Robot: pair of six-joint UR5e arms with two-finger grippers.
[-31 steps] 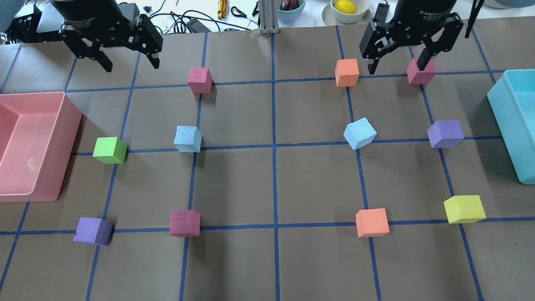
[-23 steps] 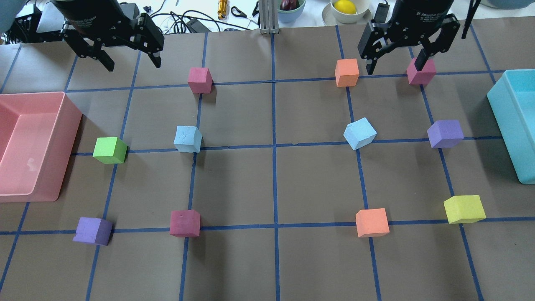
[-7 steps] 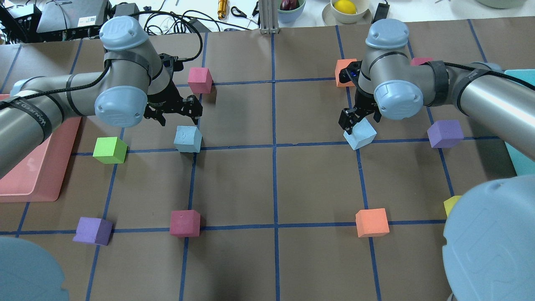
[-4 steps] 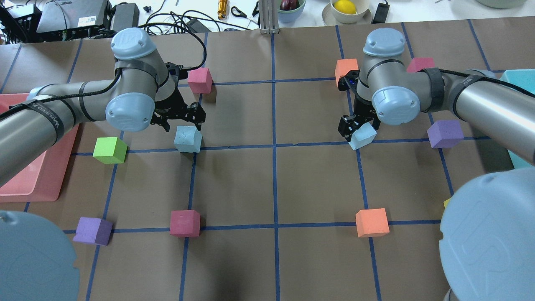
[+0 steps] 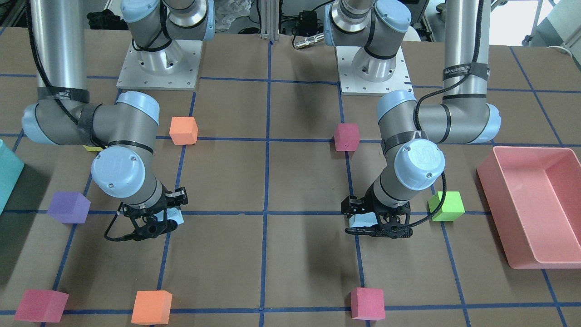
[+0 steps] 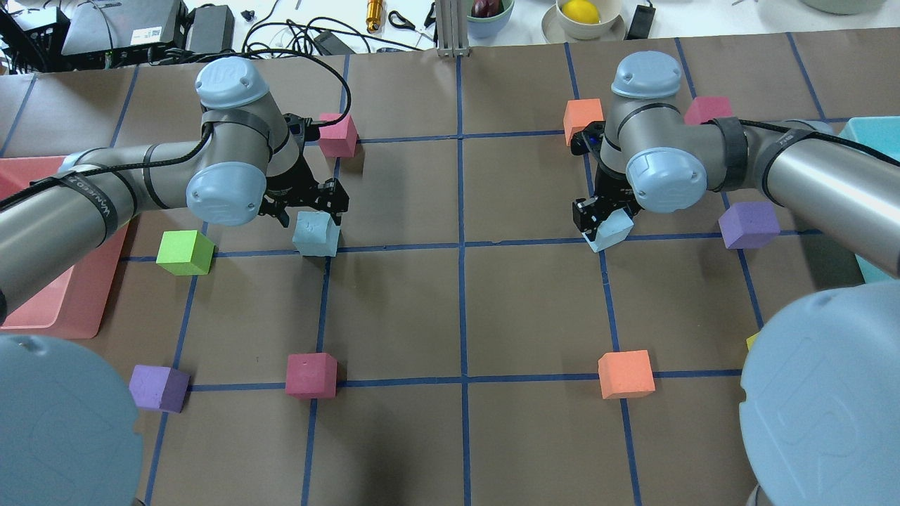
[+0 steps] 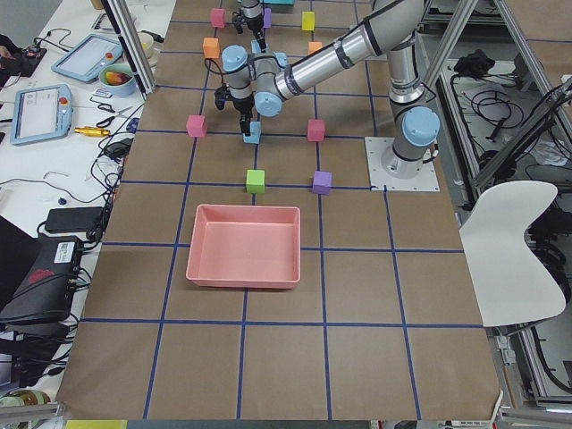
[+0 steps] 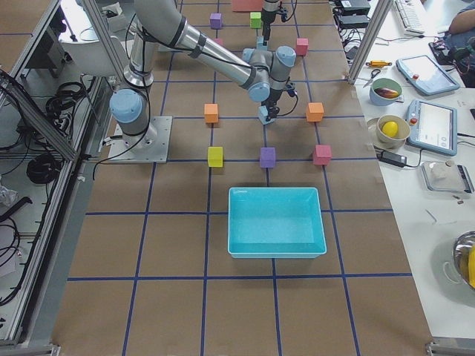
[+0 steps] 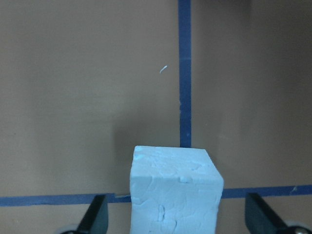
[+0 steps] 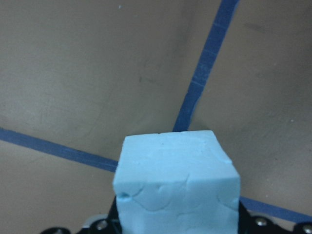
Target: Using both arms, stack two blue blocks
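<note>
Both grippers (image 6: 313, 214) (image 6: 605, 219) lower, straddling blue blocks (image 6: 316, 237) (image 6: 612, 233).

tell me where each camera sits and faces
Front-facing: across the table, looking back; left arm at right.
Overhead: above, behind, looking forward; right arm at right.
Exterior left: end by pink bin; left arm near.
Exterior right: end by turquoise bin; right arm near.
Left wrist: down onto left blue block between end effector fingers.
Right wrist: down onto right blue block.
Shared: overhead and front-facing show both blocks.

Robotics lab: taped-grid table (image 6: 394, 316), teach pendants (image 7: 36, 113).
</note>
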